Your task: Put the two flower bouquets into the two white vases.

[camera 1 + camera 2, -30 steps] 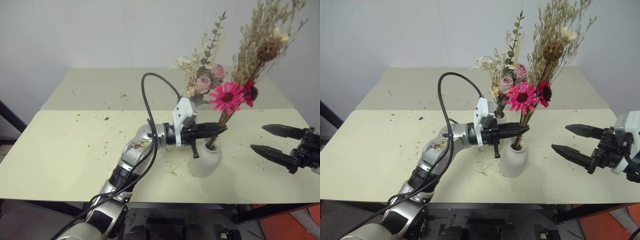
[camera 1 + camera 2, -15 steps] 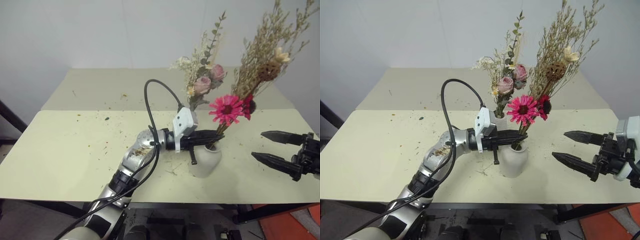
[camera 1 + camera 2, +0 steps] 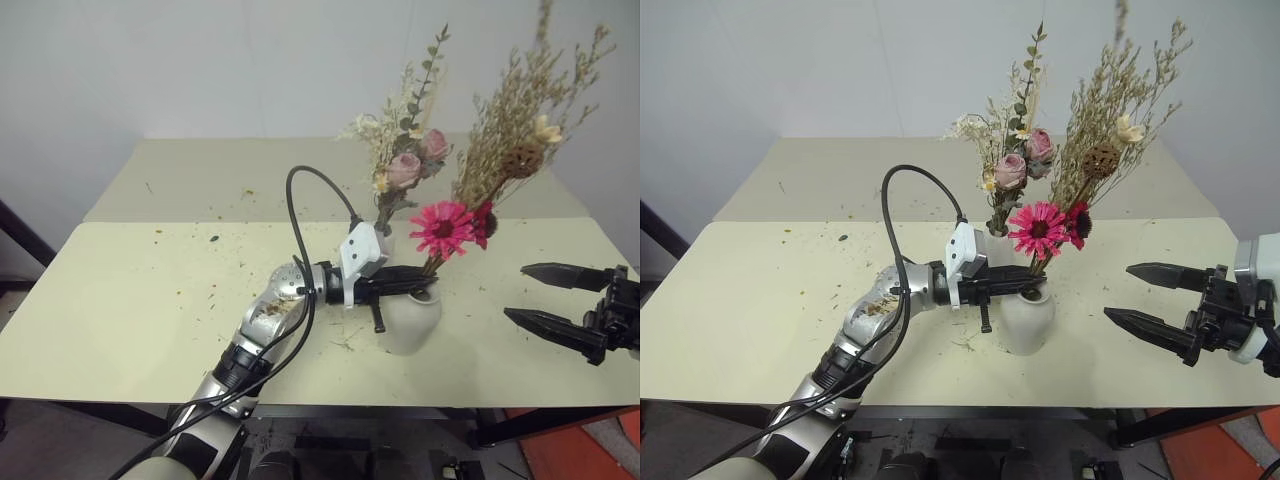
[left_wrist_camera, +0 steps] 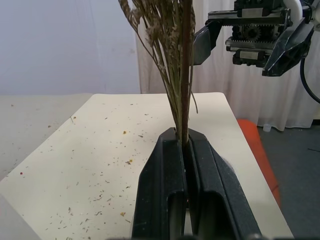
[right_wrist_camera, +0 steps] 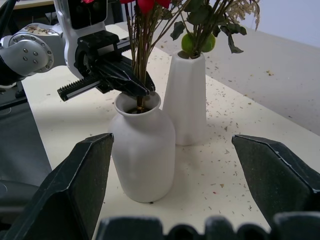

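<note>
The tan grass bouquet (image 3: pixel 500 130) with a magenta daisy (image 3: pixel 443 227) and a brown ball stands with its stems down in the mouth of the squat white vase (image 3: pixel 410 322). My left gripper (image 3: pixel 425 285) is shut on those stems (image 4: pixel 181 95) just above the vase's mouth. Behind it the tall slim vase (image 5: pixel 186 97) holds the cream and pink rose bouquet (image 3: pixel 405 150). My right gripper (image 3: pixel 528 294) hangs open to the right of the squat vase, apart from it, with nothing between its fingers.
The pale table (image 3: pixel 130 300) is strewn with dried plant crumbs. A fold line (image 3: pixel 200 220) crosses it behind the vases. A black cable (image 3: pixel 300 215) loops above my left forearm. An orange object (image 3: pixel 585 455) sits below the table's right front corner.
My left gripper has sunk with the tan bouquet, carrying its stems deeper into the squat vase. The flower heads sit lower. The right gripper has barely moved.
</note>
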